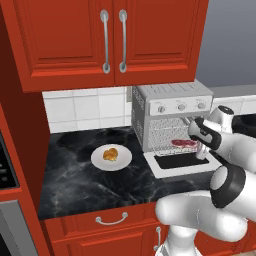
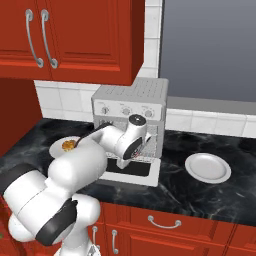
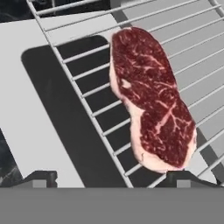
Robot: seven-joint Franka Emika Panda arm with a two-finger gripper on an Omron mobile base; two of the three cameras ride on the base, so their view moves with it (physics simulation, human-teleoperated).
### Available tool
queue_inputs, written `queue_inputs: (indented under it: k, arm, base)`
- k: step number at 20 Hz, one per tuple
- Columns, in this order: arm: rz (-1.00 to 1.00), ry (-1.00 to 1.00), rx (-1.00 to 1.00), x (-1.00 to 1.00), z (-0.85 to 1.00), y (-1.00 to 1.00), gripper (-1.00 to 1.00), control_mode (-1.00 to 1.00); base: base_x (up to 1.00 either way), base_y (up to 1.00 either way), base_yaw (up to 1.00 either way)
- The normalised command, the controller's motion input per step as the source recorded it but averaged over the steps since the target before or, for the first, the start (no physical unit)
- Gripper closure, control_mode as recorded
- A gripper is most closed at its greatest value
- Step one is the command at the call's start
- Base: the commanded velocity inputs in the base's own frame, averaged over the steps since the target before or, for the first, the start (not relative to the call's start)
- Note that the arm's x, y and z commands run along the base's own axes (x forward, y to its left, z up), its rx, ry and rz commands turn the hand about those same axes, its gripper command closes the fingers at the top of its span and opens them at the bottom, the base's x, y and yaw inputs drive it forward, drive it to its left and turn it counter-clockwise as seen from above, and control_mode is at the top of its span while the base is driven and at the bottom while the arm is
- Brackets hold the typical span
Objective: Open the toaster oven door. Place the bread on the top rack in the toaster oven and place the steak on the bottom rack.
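Note:
The toaster oven stands at the back of the counter with its door folded down flat toward me. The steak lies flat on a silver wire rack pulled out over the door's dark glass; it looks like the lower shelf. My gripper hangs just above the steak's near end, open, its fingertips spread wide with nothing between them. The bread sits on a round white plate left of the oven. The steak shows red at the oven's mouth.
A second, bare white plate lies on the dark marble counter right of the oven. Red upper cabinets hang over the counter, and a tall red cabinet side closes off the left.

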Motion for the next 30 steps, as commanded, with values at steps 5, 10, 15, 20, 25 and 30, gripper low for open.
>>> queue_inputs:
  k: [5,10,15,20,25,30]
  arm:
    - [0.00,-0.01,0.06,0.26,-0.21,-0.03,-1.00,-1.00]
    - [-0.01,-0.07,0.01,0.42,-0.02,0.00,-1.00,-1.00]
    - [0.00,-0.13,0.00,0.42,0.00,0.00,-1.00,-1.00]
    - [0.00,-0.13,0.00,0.51,0.00,0.10,-1.00,-1.00]
    - [0.00,-0.12,0.00,0.34,0.00,0.06,-1.00,-1.00]
    - [-0.01,-0.13,0.00,0.26,0.00,0.01,-1.00,-1.00]
  base:
    - [0.00,0.00,0.00]
    - [0.00,0.00,0.00]
    - [0.00,0.00,0.00]
    - [0.00,0.00,0.00]
    - [0.00,0.00,0.00]
    - [0.00,0.00,0.00]
